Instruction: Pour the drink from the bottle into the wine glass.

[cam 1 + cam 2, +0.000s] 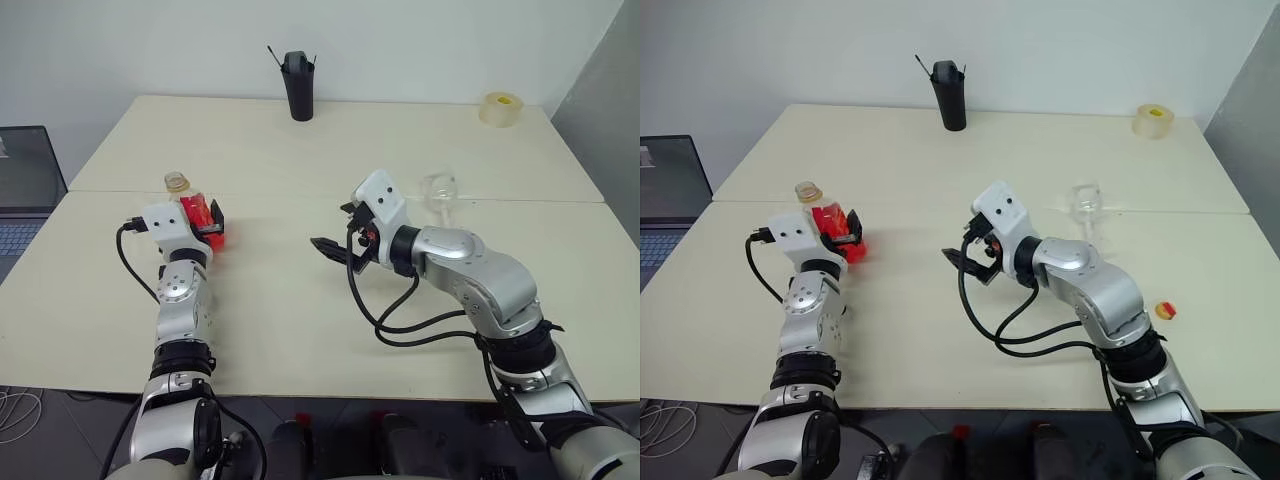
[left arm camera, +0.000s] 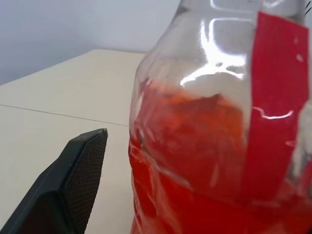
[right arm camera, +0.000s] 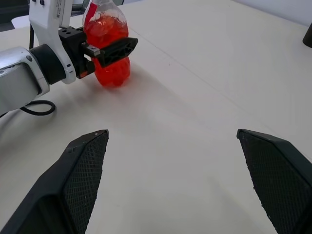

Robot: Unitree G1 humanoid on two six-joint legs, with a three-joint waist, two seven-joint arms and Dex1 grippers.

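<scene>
Nearest on the pale beige counter [image 1: 300, 330], the left tool [image 1: 212, 222] stands with its black fingers spread wide on either side of the small squat clear plastic bottle [image 1: 198, 211] of bright red translucent drink [image 3: 109, 68], which stands upright between them, gripped by neither. To the right of that bottle the right tool [image 1: 335, 251] hangs fully open and empty. Further right, beyond that arm, stands the clear stemmed wine glass [image 1: 1087, 205], and at the counter's far edge a tall black cup [image 1: 298, 86] and a pale yellow tape roll [image 1: 501, 108].

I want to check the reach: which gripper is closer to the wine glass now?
Right. The right gripper hangs over the table's middle, with the wine glass behind its arm. The left gripper is at the bottle, far across the table.
</scene>
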